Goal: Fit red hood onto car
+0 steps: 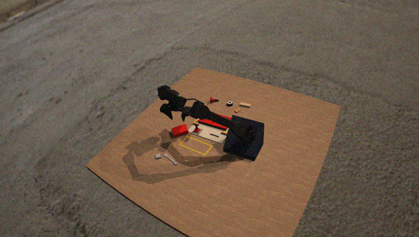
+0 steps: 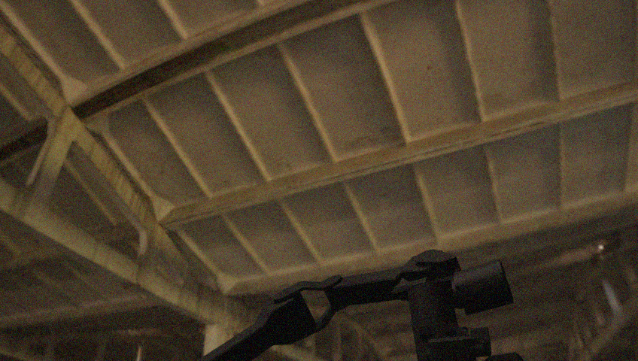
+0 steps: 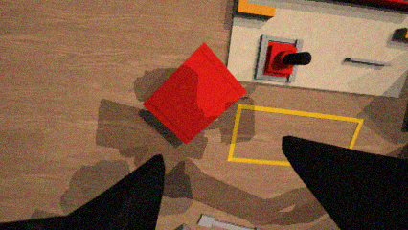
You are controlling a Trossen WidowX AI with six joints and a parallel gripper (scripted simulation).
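Observation:
The hood (image 1: 180, 130) (image 3: 193, 93), a red box-like shell, lies on the table off the left corner of a white board, turned diagonally in the wrist view; its corner holes do not show. My gripper (image 1: 178, 119) (image 3: 223, 151) is open and empty, its fingers wide apart, above the table near the hood. In the wrist view the hood lies beyond the fingertips, nearer the left finger. A long red body with a dark edge (image 1: 213, 124), apparently the chassis, lies along the board's back, partly hidden by the arm. Engine and pegs cannot be made out. The exterior view shows only the arm.
The white board (image 1: 210, 136) (image 3: 326, 72) bears a red piece with a black knob (image 1: 196, 129) (image 3: 280, 59). A yellow outline (image 1: 199, 140) (image 3: 300, 113) lies in front. A wrench (image 1: 170, 159) and grey block (image 1: 158, 156) lie nearer; small parts lie behind. A dark box (image 1: 239, 149) stands right.

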